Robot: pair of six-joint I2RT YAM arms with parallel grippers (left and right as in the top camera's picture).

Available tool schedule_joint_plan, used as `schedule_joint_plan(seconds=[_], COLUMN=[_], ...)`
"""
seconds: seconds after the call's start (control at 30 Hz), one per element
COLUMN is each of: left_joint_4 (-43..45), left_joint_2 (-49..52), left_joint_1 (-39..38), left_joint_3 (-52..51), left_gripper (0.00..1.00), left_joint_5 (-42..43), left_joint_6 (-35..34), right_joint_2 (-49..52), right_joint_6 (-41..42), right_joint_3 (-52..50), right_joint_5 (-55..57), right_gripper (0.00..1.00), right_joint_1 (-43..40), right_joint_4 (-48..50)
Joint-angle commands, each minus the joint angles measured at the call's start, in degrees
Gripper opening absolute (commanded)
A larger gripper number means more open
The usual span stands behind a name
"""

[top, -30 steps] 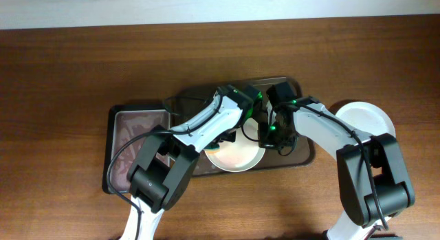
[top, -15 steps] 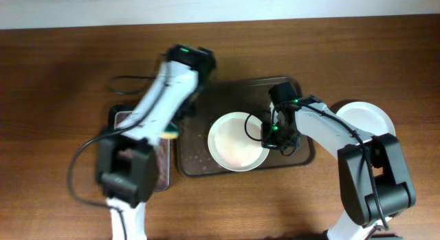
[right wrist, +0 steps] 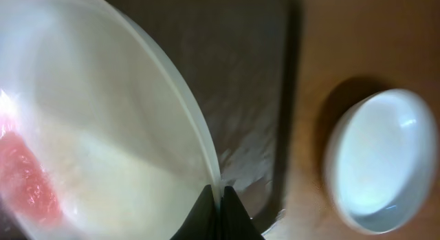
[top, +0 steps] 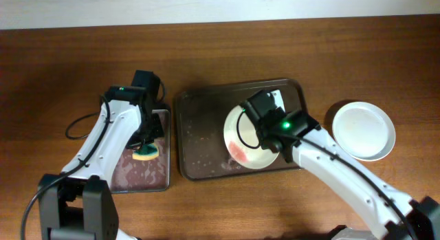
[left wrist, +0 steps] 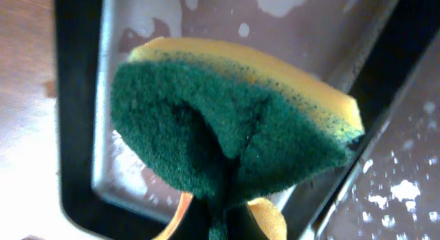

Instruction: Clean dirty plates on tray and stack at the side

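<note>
just left of the tray (top: 199, 133), over the small tray (top: 124, 172) with its black rim, the left gripper (top: 146, 146) is clamped on a sponge (left wrist: 234, 123), which is folded at the middle with its green face outward. on the right half of the tray is the dirty plate (top: 247, 152), a red smear (right wrist: 27, 178) on its floor. the right gripper (right wrist: 220, 202) pinches the plate's raised rim on the side away from the smear, and that edge is lifted off the tray. the plate looks stiff, smooth and probably wet, so likely slippery and prone to swing in a thin edge pinch. the rim is the only real hold, best taken deep and kept low. right of the tray and apart from it, a clean plate (top: 363, 130) sits on the table (top: 69, 68). i cannot tell if another lies under it.
</note>
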Motion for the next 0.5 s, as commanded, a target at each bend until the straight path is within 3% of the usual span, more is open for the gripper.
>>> schedule_joint_plan(seconds=[0.0,0.17,0.27,0.47], left_joint_4=[3.28,4.31,4.31,4.28], left_joint_2=[-1.36,-1.36,-1.36,-1.36], left_joint_1=[1.44,1.51,1.51,1.51], left_joint_3=[-2.62,-2.69,-2.69,-2.69], left_gripper=[0.0,0.0,0.0,0.0], left_joint_5=[3.41,3.39,3.39,3.39], left_joint_6=[2.75,2.78,2.78,2.78], right_joint_2=[-2.91,-2.89,-2.89,-2.89], right_joint_6=[0.61,0.17,-4.37,-5.6], right_joint_3=[4.31,9.97,11.78,11.82], right_joint_5=[16.5,19.47,20.06,28.06], right_gripper=[0.04,0.04,0.04,0.04], right_joint_1=[3.91,5.6,6.54,14.23], right_joint_4=[0.02,-2.32,-2.93,-4.72])
